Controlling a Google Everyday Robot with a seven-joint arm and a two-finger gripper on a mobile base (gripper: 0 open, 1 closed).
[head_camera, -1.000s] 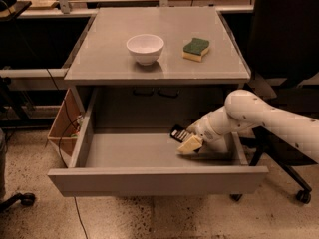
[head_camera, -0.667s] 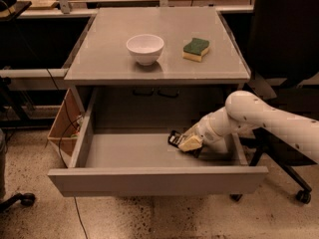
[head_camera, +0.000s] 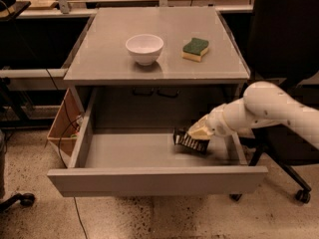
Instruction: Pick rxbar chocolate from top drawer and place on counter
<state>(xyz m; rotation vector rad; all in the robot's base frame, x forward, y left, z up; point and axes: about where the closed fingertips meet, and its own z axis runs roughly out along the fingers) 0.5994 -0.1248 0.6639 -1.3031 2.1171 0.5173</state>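
The rxbar chocolate, a dark wrapper with white stripes, is tilted at the right side of the open top drawer, just above its floor. My gripper reaches into the drawer from the right on a white arm and is shut on the bar's upper edge. The counter is the grey table top right above the drawer.
A white bowl and a green-and-yellow sponge sit on the counter. A black office chair stands to the right behind my arm. A cardboard box with cables leans at the table's left side.
The bar has tilted and risen slightly off the drawer floor with my gripper closed on it; the arm has shifted a little.
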